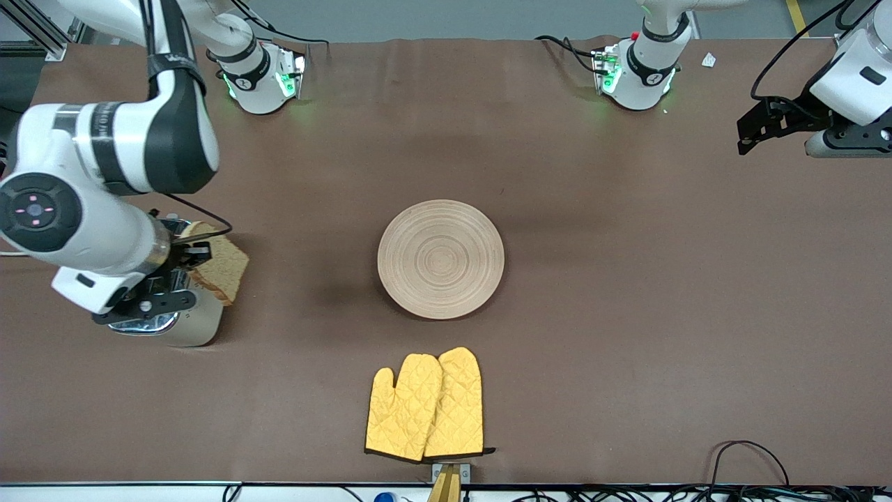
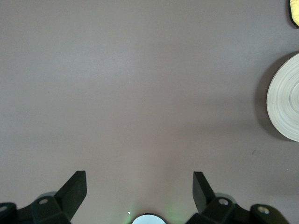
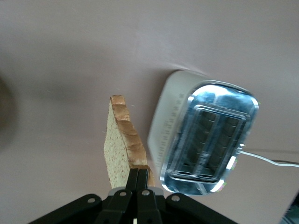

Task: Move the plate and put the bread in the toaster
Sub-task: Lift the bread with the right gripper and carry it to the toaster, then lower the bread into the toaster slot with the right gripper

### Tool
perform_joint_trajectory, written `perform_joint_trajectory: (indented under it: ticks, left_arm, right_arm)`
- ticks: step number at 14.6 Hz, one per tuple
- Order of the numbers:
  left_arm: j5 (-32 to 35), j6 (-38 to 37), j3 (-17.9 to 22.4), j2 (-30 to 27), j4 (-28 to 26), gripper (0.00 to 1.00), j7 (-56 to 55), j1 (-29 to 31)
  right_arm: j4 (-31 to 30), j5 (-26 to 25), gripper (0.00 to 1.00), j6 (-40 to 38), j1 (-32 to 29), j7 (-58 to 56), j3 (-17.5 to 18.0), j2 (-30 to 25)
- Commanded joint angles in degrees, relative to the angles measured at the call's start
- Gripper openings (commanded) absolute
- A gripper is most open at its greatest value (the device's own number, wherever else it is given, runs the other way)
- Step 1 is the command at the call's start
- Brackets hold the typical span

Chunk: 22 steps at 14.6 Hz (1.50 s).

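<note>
My right gripper (image 1: 193, 252) is shut on the bread (image 1: 223, 266) and holds the slice on edge in the air, just beside the toaster (image 1: 182, 322) at the right arm's end of the table. In the right wrist view the fingers (image 3: 140, 179) pinch the crust of the bread (image 3: 117, 144) next to the toaster's chrome top (image 3: 210, 135), whose two slots are empty. The wooden plate (image 1: 440, 259) lies bare at the table's middle. My left gripper (image 1: 749, 136) waits open and empty, raised over the left arm's end of the table (image 2: 140, 186); the plate's edge (image 2: 286, 105) shows in its view.
A pair of yellow oven mitts (image 1: 426, 406) lies nearer the front camera than the plate. The toaster's white cord (image 3: 268, 159) trails off the toaster. The two arm bases (image 1: 261, 80) (image 1: 637, 73) stand along the table's back edge.
</note>
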Motion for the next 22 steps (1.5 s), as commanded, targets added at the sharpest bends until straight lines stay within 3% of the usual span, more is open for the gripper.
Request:
perform_joint_trajectory:
  ticks: [1,7,22]
  left_arm:
    - [-0.67,-0.85,-0.27,0.39,1.45,1.00,-0.12,-0.29]
    - [-0.76,-3.04,-0.36,0.30,1.54,1.00,-0.39,-0.29]
    - [-0.67,-6.04,-1.24,0.21,1.36,1.00,-2.06,-0.20]
  right_arm:
    - [0.17,-3.50,0.00,-1.44,-2.54,-5.03,0.85,-1.95]
    - [0.08,-9.65,0.00,-3.20,-4.74,-9.88,0.76,-3.28]
    - [-4.58,-10.98,0.00,1.54,-8.53,-10.67,0.77,-1.61]
